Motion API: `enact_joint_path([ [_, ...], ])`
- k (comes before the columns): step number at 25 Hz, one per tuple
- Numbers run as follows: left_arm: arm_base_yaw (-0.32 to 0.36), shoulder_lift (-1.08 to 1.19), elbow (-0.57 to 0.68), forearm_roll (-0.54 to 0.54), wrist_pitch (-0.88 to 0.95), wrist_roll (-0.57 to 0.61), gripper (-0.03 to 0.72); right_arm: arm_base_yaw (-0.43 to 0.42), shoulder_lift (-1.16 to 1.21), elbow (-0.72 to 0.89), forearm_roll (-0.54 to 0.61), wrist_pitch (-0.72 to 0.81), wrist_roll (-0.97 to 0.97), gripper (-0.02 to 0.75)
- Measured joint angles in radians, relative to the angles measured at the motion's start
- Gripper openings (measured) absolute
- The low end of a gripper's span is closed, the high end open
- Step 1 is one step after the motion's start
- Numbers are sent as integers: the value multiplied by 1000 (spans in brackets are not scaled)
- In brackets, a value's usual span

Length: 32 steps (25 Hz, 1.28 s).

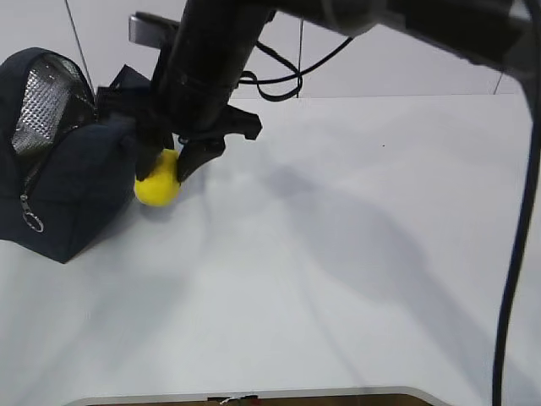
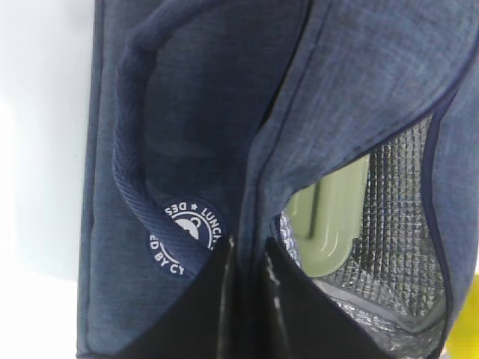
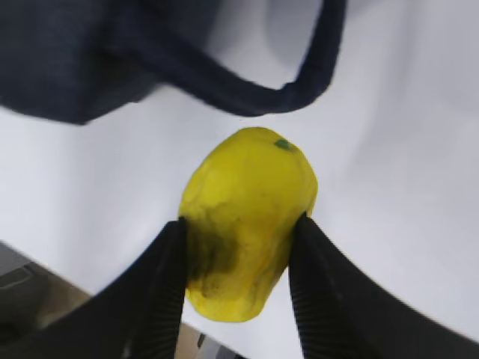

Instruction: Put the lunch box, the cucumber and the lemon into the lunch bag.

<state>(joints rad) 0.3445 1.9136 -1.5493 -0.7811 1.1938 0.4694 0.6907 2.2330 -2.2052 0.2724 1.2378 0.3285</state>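
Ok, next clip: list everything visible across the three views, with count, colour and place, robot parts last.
lunch bag: one, dark navy with silver foil lining, far left of the table, mouth open.
lunch box: one, only its pale green lid shows, inside the bag against the foil lining.
lemon: one, bright yellow, just right of the bag, between the right gripper's jaws.
bag handles: two dark navy loops, one hanging from the bag's side by the lemon, one on the bag's logo side.
zipper pull: one metal ring, on the bag's front edge.
table: one, white.
cucumber: not visible in any view.
right gripper: black, jaws closed on the lemon.
left gripper: black, clamping the bag's fabric edge.
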Motion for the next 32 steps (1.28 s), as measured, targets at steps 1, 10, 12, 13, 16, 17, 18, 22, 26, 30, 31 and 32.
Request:
enact_joint_path([
  [1,0,0,0,0,0,0,8,0,-15,0,7,0,-8,325],
  [10,0,0,0,-91,15,0,8,0,-30,-38,24,-270,-70,325],
  [12,0,0,0,-99,20,0,8,0,-30,-38,28,-344,-76,325],
  [13,0,0,0,-101,22,0,8,0,-30,-38,33,-379,-78,325],
  [16,0,0,0,-105,23,0,8,0,-12,-40,52,-459,-78,325],
  [17,0,0,0,-105,24,0,8,0,1,-40,59,-479,-78,325],
  [18,0,0,0,-105,24,0,8,0,10,-40,67,-504,-78,325],
  [22,0,0,0,-105,24,0,8,0,49,-40,106,-585,-80,324],
  [26,0,0,0,-105,26,0,8,0,78,-40,124,-611,-80,325],
  [30,0,0,0,-105,26,0,8,0,98,-40,143,-650,-80,330],
  [31,0,0,0,-105,26,0,8,0,100,-40,148,-659,-80,338],
  [32,0,0,0,-105,26,0,8,0,106,-40,151,-667,-80,349],
])
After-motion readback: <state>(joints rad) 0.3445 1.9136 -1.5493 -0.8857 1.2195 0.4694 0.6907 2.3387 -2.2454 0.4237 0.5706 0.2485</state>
